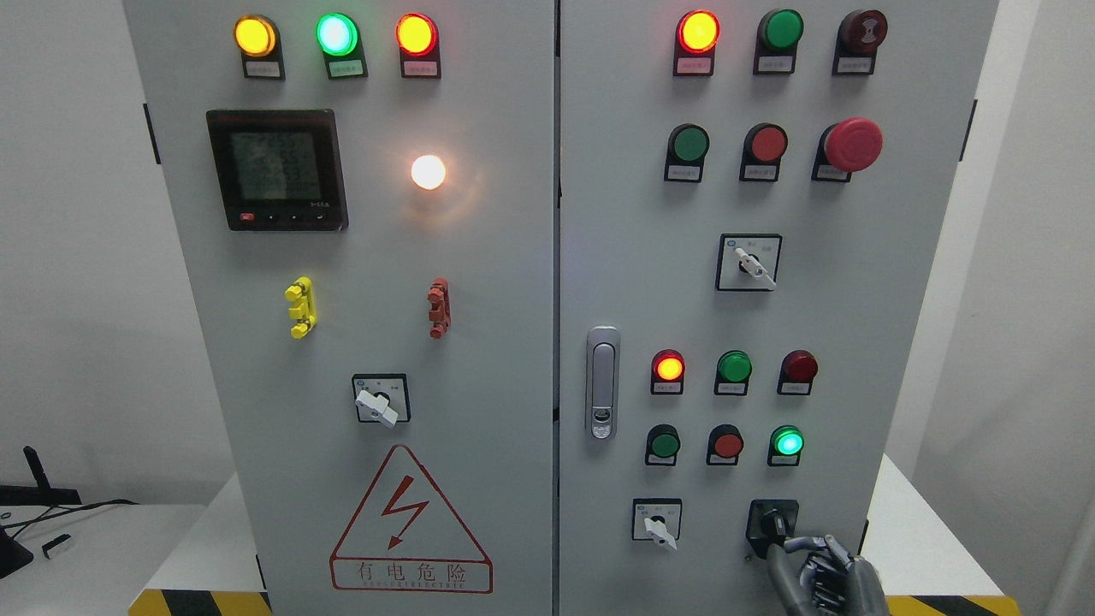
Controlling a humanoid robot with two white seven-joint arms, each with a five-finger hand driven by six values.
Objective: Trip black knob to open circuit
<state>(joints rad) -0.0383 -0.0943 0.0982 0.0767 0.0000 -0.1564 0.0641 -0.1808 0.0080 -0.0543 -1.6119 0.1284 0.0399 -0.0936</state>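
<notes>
Low in the right part of the frame, on the right door of the grey cabinet (479, 342): black knob (774, 522), set in a black square plate, its lever tilted toward the lower right. Directly below and slightly right of it, at the bottom edge: right hand (823, 575), grey metal, fingers (804, 544) curled upward, the tips touching the lower end of the knob's lever. Closed around the lever or merely pressed against it: cannot tell from this angle.

Left of the knob, on the same row: white selector switch (658, 524) on a white plate, well apart from the hand. Above the knob: lit green lamp (787, 443), with a red button (727, 445) and a dark green button (663, 444) to its left. Higher still: row of three lamps, the leftmost glowing orange-red (668, 368). Near the door's left edge, at mid height: silver door latch (602, 382). Upper right: large red mushroom button (851, 144).

On the left door: digital meter (277, 169) at upper left, bright white lamp (428, 172) beside it, red triangular warning sign (411, 524) at the bottom.
</notes>
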